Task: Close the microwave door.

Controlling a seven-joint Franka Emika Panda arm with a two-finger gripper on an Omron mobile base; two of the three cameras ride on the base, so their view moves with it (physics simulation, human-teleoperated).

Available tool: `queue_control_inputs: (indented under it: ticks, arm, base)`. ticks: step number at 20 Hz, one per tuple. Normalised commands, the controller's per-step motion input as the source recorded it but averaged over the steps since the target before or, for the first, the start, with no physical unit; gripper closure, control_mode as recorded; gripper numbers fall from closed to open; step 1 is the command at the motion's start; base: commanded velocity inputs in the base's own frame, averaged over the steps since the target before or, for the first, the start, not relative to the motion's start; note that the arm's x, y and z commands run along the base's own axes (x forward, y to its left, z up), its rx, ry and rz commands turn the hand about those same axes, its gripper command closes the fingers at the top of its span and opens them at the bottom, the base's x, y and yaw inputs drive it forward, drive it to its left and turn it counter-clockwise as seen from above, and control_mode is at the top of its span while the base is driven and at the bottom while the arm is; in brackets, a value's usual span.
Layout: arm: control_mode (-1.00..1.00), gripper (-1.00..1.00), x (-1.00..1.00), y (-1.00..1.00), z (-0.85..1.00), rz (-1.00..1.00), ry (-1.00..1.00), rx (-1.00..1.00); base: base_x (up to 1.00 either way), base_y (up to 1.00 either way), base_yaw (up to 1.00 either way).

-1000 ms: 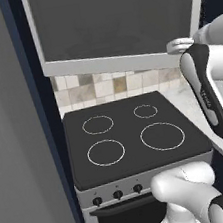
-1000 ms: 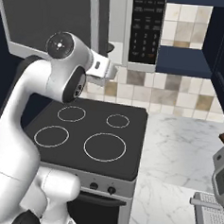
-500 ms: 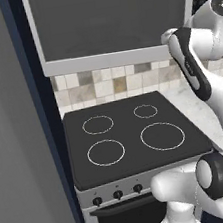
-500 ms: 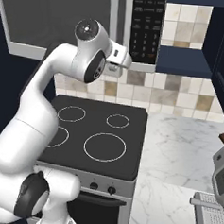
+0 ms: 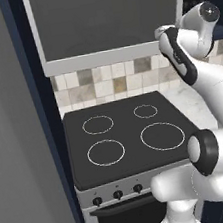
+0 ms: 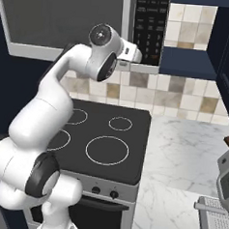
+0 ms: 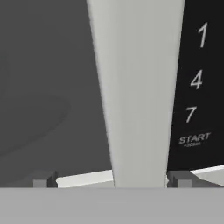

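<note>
The microwave door hangs above the stove, a wide dark grey panel with a pale silver-grey frame; in the left base view it spans the top of the picture and faces me flat-on. In the right base view the same panel sits at upper left, and its right edge meets the microwave at the black keypad strip — whether the door is fully seated against the box I cannot tell from these angles.

My hand is up at that right edge. In the hand view a pale upright strip of the door frame fills the middle, with the dark door glass to one side of it and the keypad digits 1, 4, 7 and START on the other. My gripper points straight at that strip; the two finger tips stand well apart, one on each side of the pale strip, with nothing pinched between them. The strip looks very close, though actual contact is not clear.

My arm arches up over the stove, whose four rings are bare — the marble counter lies to its right.
</note>
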Motion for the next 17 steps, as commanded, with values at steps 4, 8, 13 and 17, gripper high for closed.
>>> queue_control_inputs:
  ticks: [4, 8, 13, 17]
  arm:
    - [-1.0, -1.0, 0.81, 0.0, 0.0, 0.0, 0.0, -0.12]
    - [-1.0, -1.0, 0.71, 0.0, 0.0, 0.0, 0.0, -0.09]
    - [-1.0, -1.0, 0.34, 0.0, -0.12, 0.0, -0.06, -0.01]
    - [-1.0, -1.0, -0.11, 0.0, -0.29, 0.0, -0.27, 0.0]
  base:
    - [0.0, 0.0, 0.0]
    - [0.0, 0.0, 0.0]
    - [0.0, 0.0, 0.0]
    - [0.0, 0.0, 0.0]
